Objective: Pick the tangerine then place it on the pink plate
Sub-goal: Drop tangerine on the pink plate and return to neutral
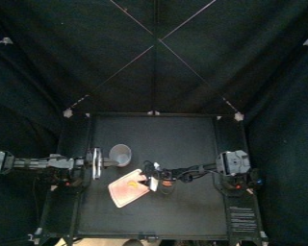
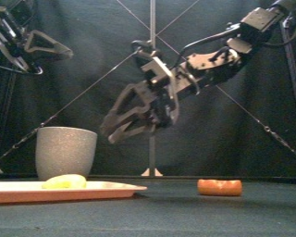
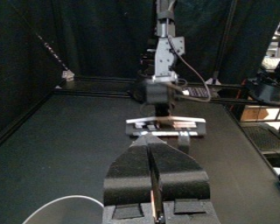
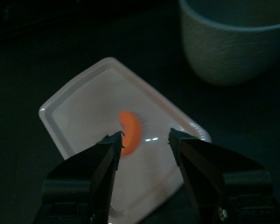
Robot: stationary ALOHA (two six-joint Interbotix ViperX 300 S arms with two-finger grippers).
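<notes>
A small orange tangerine piece [image 4: 127,132] lies on the pink plate [image 4: 78,101]; in the front view the tangerine [image 2: 67,182] looks pale yellow-orange and rests on the plate [image 2: 15,193] at the left. My right gripper [image 4: 143,134] hangs open just above it, touching nothing, and its jaws [image 2: 132,128] sit well above the plate. From the top, the right gripper [image 1: 146,179] is over the plate [image 1: 123,195]. The left gripper [image 3: 156,144] is shut and empty, resting at the left [image 1: 95,165].
A tall grey speckled cup [image 2: 67,152] stands just behind the plate, also seen as the cup [image 1: 120,154] and cup [image 4: 238,39]. An orange-brown toy [image 2: 220,187] lies on the table to the right of the plate.
</notes>
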